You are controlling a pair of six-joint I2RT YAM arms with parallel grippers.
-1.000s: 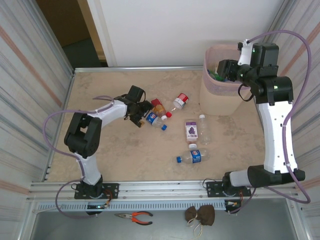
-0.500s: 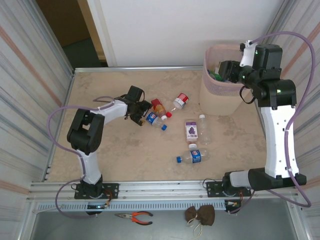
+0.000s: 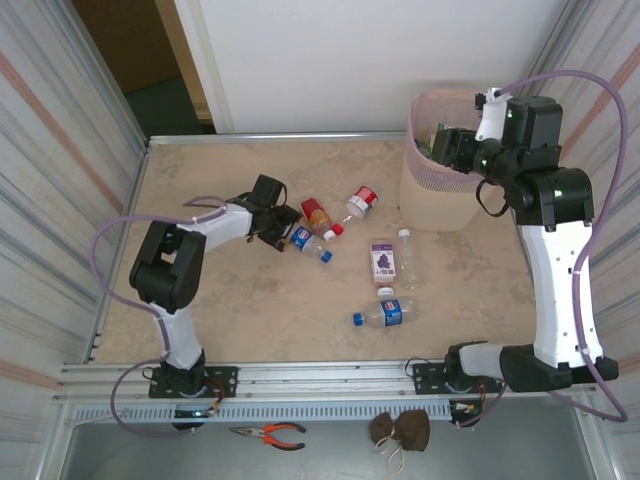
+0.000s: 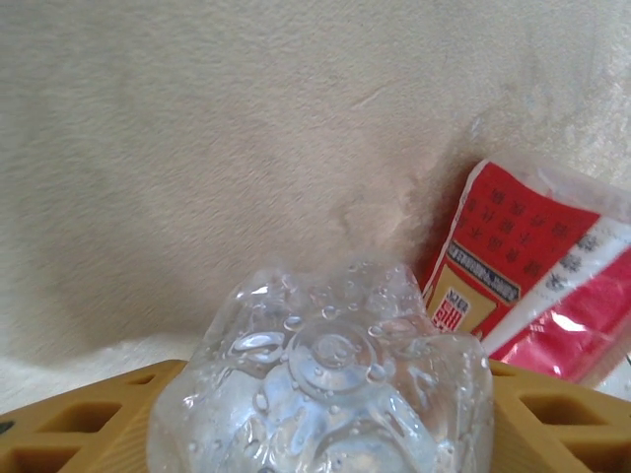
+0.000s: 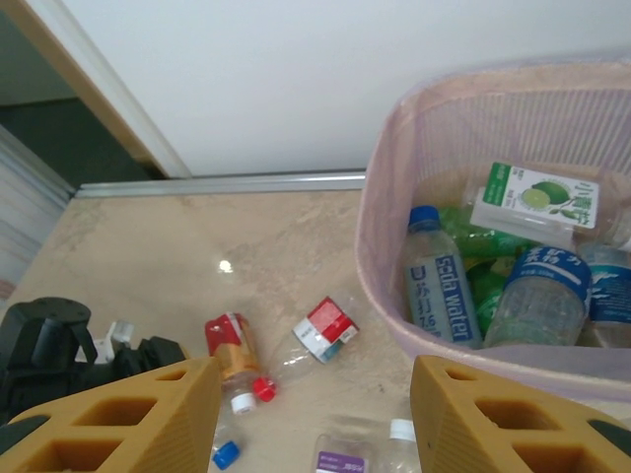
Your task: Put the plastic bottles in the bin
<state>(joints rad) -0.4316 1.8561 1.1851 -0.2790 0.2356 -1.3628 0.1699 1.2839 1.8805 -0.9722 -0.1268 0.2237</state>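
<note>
**Plastic bottles: light, thin-walled, apt to roll**

Nearest the arms, a blue-labelled bottle (image 3: 388,312) lies on the surface (image 3: 220,310), with a purple-labelled bottle (image 3: 383,259) just beyond it. At mid-left, the left hand (image 3: 285,232) has the base of a clear bottle (image 4: 325,384) between its fingers. Whether it is pinched tight I cannot tell. An orange-brown bottle (image 3: 318,215) and a red-labelled bottle (image 3: 360,202) lie close by. At far right the bin (image 3: 430,205) holds several bottles, and the right hand (image 5: 314,409) is spread and empty by its rim. The bottles look empty and slick. They would probably dent and roll, so grip gently across the body.
</note>
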